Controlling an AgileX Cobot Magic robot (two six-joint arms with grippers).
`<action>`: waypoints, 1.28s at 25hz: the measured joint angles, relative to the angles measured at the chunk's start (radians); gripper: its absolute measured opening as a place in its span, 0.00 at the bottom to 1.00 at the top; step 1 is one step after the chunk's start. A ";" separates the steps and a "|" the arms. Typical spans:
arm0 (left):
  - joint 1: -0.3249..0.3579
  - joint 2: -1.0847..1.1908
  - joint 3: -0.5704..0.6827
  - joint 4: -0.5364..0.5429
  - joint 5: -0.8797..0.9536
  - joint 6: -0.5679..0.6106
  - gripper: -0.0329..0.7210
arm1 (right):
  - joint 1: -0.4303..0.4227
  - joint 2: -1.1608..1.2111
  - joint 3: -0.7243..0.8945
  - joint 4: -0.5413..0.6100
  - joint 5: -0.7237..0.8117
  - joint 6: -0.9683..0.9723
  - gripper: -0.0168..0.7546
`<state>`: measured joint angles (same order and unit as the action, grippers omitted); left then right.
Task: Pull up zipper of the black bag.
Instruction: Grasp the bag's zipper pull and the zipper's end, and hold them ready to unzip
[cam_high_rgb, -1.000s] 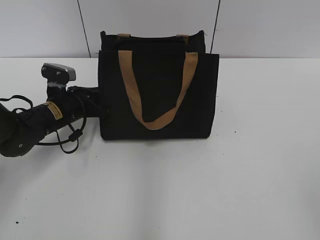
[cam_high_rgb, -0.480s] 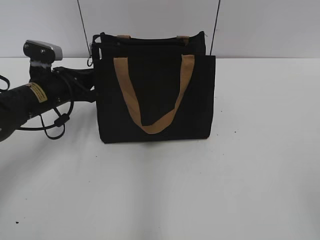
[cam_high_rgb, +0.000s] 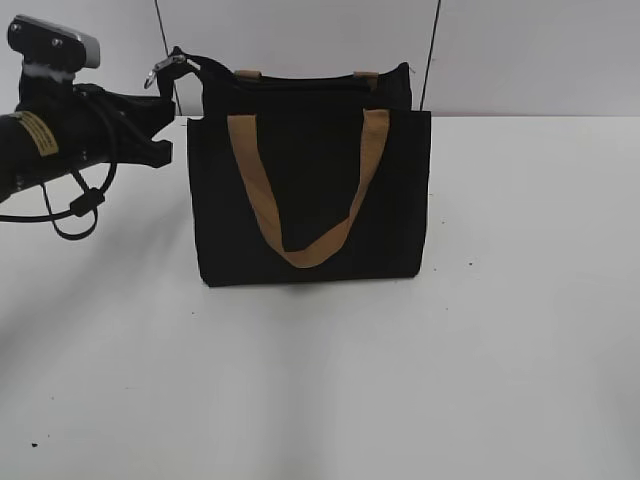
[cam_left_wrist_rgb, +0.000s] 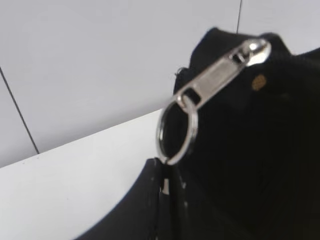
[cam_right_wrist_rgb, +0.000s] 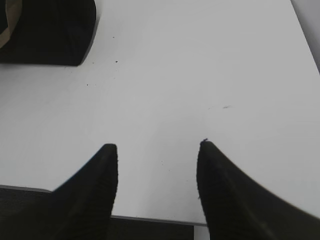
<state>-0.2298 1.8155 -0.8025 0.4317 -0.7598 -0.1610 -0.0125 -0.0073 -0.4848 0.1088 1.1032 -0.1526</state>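
The black bag (cam_high_rgb: 310, 200) stands upright on the white table, one tan handle hanging down the front. The zipper's silver pull tab (cam_high_rgb: 166, 69) sticks out at the bag's top left corner. In the left wrist view the tab (cam_left_wrist_rgb: 220, 75) carries a metal ring (cam_left_wrist_rgb: 177, 132). My left gripper (cam_left_wrist_rgb: 165, 172) is shut on the lower edge of that ring, and in the exterior view (cam_high_rgb: 160, 92) it is just left of the bag's top corner. My right gripper (cam_right_wrist_rgb: 157, 150) is open and empty above bare table, with a corner of the bag (cam_right_wrist_rgb: 50, 30) far off at the upper left.
The white table (cam_high_rgb: 520, 330) extends in front and to the right of the bag. A pale wall with dark seams (cam_high_rgb: 430, 50) stands close behind it. The table's near edge (cam_right_wrist_rgb: 150, 219) shows under the right gripper.
My left arm has risen from halfway up the bag's left side to its top corner. The pull tab has come up with it, and the bag has shifted slightly.
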 joint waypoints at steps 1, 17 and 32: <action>0.000 -0.018 0.000 0.000 0.022 0.001 0.08 | 0.000 0.000 0.000 0.000 0.000 0.000 0.53; 0.000 -0.258 0.002 0.084 0.286 0.005 0.08 | 0.000 0.000 0.000 0.000 0.000 0.000 0.53; -0.001 -0.356 0.002 0.136 0.397 0.005 0.08 | 0.000 0.000 0.000 0.000 0.000 0.000 0.53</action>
<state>-0.2307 1.4597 -0.8000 0.5673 -0.3625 -0.1556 -0.0125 -0.0073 -0.4848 0.1088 1.1032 -0.1526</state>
